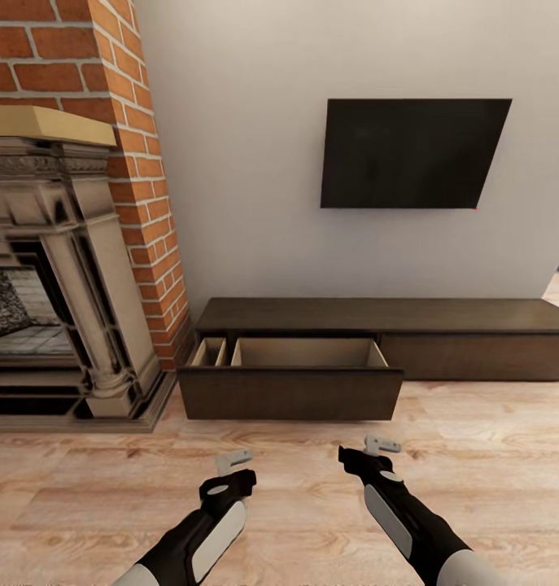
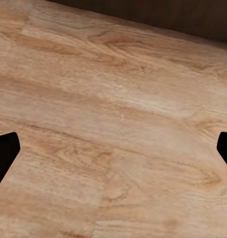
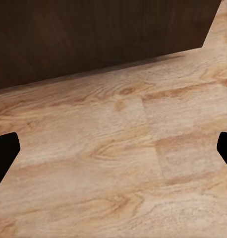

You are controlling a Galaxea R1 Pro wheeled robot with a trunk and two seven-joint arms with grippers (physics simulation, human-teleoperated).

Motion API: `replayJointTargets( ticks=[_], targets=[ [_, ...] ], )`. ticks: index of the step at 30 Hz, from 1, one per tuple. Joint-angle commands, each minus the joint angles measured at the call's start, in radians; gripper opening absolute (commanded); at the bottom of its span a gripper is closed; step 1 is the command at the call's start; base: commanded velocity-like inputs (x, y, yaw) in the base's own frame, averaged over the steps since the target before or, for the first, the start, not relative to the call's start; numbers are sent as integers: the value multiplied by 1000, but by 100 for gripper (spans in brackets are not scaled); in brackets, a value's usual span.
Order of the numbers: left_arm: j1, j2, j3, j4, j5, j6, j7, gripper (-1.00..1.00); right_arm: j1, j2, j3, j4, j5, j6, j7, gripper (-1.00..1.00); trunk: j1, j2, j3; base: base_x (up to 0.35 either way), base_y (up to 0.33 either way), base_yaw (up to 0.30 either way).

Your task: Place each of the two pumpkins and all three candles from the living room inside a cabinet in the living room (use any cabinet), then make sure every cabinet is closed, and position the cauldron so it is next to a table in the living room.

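One cabinet (image 1: pixel 442 325) with one drawer (image 1: pixel 291 382) pulled out — two compartments inside it, a narrow one (image 1: pixel 208 352) and a wide one (image 1: pixel 307 352) — plus one television (image 1: pixel 413 153), one fireplace (image 1: pixel 55 277) and two grippers, left (image 1: pixel 233 461) and right (image 1: pixel 382 444).

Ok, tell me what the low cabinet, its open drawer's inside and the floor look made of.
Cabinet: dark brown wood or veneer, matte, with faint grain on the pulled-out drawer front. Drawer interior: pale beige board, plain, unfinished-looking. Floor: light wood planks, perhaps laminate, with strong grain, knots and board seams, slightly satin.
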Motion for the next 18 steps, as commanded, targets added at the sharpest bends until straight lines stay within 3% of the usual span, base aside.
replayJointTargets(
  ticks=[1, 5, 12, 18],
  targets=[
    [-1, 8, -4, -1, -9, -6, 2, 100, -1, 0, 6, -2, -5, -1, -9, 100, 4, -8, -4, 0, 0, 0],
    [-1, 19, -4, -1, -29, -42, -5, 100, -2, 2, 6, 0, -5, -18, -8, 100, 19, -36, -17, 0, 0, 0],
    [-1, 20, -7, -1, -35, -53, -6, 100, -2, 4, 7, 26, -5, -96, -8, 100, 46, -85, -39, 0, 0, 0],
    [-2, 21, -9, 1, -37, -54, -6, 100, -2, 4, 9, 40, 27, -115, -7, 100, 69, -127, -58, 0, 0, 0]
  ],
)
